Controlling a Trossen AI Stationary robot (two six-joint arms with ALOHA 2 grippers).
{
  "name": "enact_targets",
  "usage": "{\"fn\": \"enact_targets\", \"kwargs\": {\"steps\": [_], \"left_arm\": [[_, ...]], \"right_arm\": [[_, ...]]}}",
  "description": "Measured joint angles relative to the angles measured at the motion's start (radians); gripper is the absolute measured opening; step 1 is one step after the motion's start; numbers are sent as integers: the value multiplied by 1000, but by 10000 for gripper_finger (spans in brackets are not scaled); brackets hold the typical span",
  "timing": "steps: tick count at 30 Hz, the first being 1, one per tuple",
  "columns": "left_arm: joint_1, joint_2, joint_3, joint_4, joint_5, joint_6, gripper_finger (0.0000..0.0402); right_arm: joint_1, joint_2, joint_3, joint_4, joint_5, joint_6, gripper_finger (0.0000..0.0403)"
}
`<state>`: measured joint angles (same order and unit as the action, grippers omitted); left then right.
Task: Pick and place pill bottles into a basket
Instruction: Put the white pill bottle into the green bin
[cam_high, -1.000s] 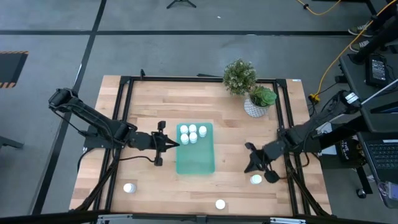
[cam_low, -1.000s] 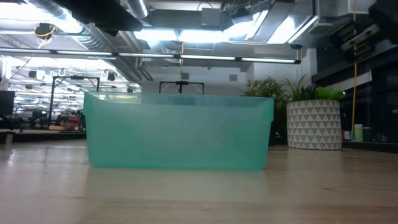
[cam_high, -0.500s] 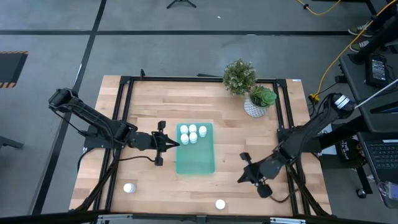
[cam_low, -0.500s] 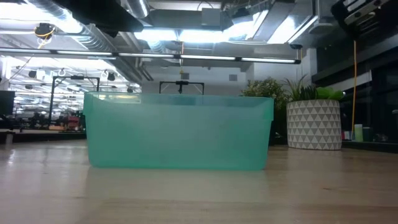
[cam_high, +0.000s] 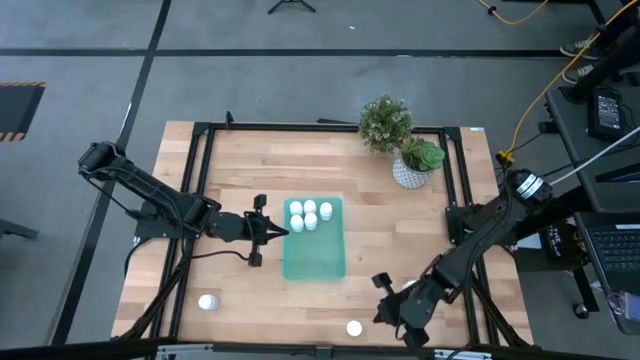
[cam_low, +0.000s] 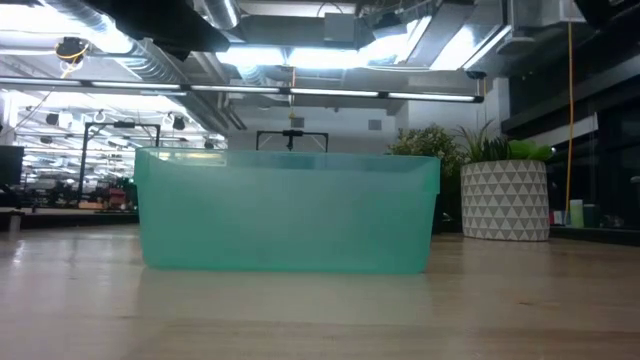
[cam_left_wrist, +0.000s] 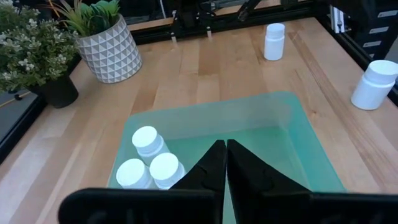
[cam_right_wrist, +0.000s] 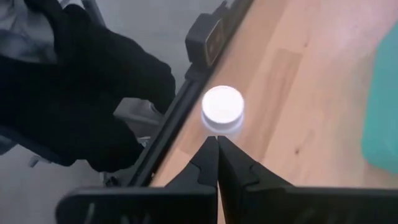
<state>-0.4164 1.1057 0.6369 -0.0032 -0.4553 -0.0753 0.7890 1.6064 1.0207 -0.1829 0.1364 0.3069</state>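
**Entry: five bottles trayed, right arm closing on a stray at the table's near edge**

High view. Your basket (cam_high: 313, 252) lies mid-table with five pill bottles (cam_high: 309, 215) clustered at its far end. One loose bottle (cam_high: 354, 328) stands near the front edge, another (cam_high: 207, 302) at the front left corner. The right gripper (cam_high: 384, 310) sits just beside the front-edge bottle; the left gripper (cam_high: 272, 230) rests at the basket's left rim. A patterned plant pot (cam_high: 408, 172) stands at the back.

Low view. The basket wall (cam_low: 286, 212) and the pot (cam_low: 505, 200) show; the left gripper appears at the top left.

Left wrist view. The left fingers (cam_left_wrist: 214, 163) are pressed together, tips meeting over the basket floor (cam_left_wrist: 267, 134), holding nothing. Three trayed bottles (cam_left_wrist: 149, 163) lie close beside them. Two more bottles show well apart beyond, one (cam_left_wrist: 274, 41) far off and one (cam_left_wrist: 374, 84) off to the side.

Right wrist view. The right fingers (cam_right_wrist: 210, 163) are likewise together, empty, their tips pointed at the front-edge bottle (cam_right_wrist: 222, 109), still some way above it.

Risks, as judged:
- That bottle stands right by the table rail (cam_right_wrist: 180, 112). Shut fingers would push, not grasp; a nudge could tip it or roll it off the edge.
- You will want the jaws spread before descending.
- A careless sweep of the left arm could knock the trayed bottles.
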Motion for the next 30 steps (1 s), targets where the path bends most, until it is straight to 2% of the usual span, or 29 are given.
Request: {"fn": "enact_targets", "kwargs": {"steps": [5, 9, 17, 23, 30], "left_arm": [[0, 0, 0, 0, 0, 0, 9], [0, 0, 0, 0, 0, 0, 4], [0, 0, 0, 0, 0, 2, 4], [0, 0, 1, 0, 0, 0, 10], [0, 0, 1, 0, 0, -1, 4]], "right_arm": [[1, 46, 11, 0, 0, -1, 6], [-2, 63, 11, 13, 2, -6, 30], [-3, 71, 11, 60, 7, -56, 126], [-3, 71, 11, 67, 67, -53, 204], [-3, 71, 11, 123, 68, -24, 250]]}}
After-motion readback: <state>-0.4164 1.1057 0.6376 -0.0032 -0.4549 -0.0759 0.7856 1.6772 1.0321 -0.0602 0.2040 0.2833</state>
